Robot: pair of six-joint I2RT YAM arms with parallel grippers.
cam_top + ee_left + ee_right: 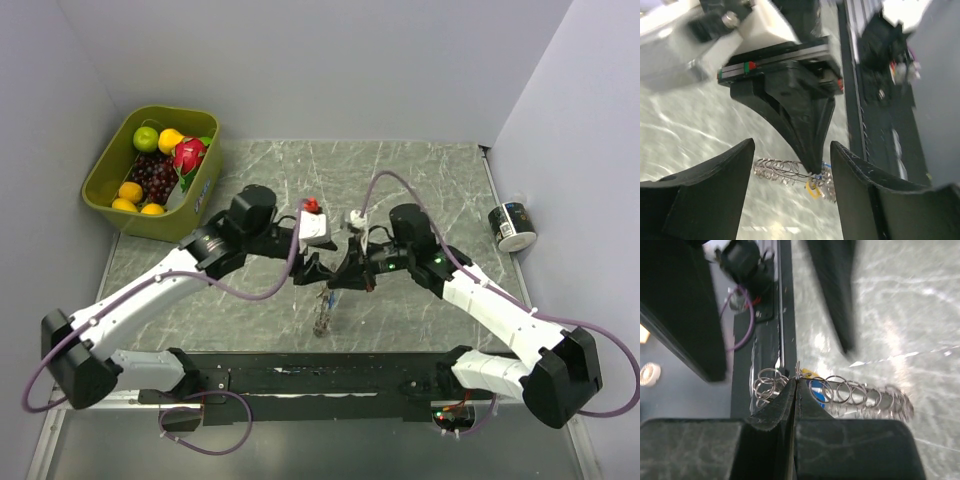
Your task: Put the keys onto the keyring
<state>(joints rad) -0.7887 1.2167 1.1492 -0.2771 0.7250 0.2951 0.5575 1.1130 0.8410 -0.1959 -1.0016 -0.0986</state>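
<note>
Starting at the right gripper (796, 385): pinched all the way shut, zero gap, clamped right on one wire loop of the keyring (850, 390). Looks like a floppy string of silvery loops spilling out on either side of the pinch, held up over the marbled table (420, 180). No telling about contact at the low end. Spotted a yellow key (812, 191) and a blue key (818, 400) tucked in among the loops just beside the pinch. Way too blurry to say whether threaded on or only tangled in there.

Over to the left gripper (791, 150): spread wide open, gripping nothing, moving nose to nose with the right one, ring hanging between and just below.

Further out, got a green basket (203, 200) of fruit (160, 175) in the far left corner. Also a small black-and-white cylinder (513, 225) lying over by the right wall. Both well apart from the grippers.
</note>
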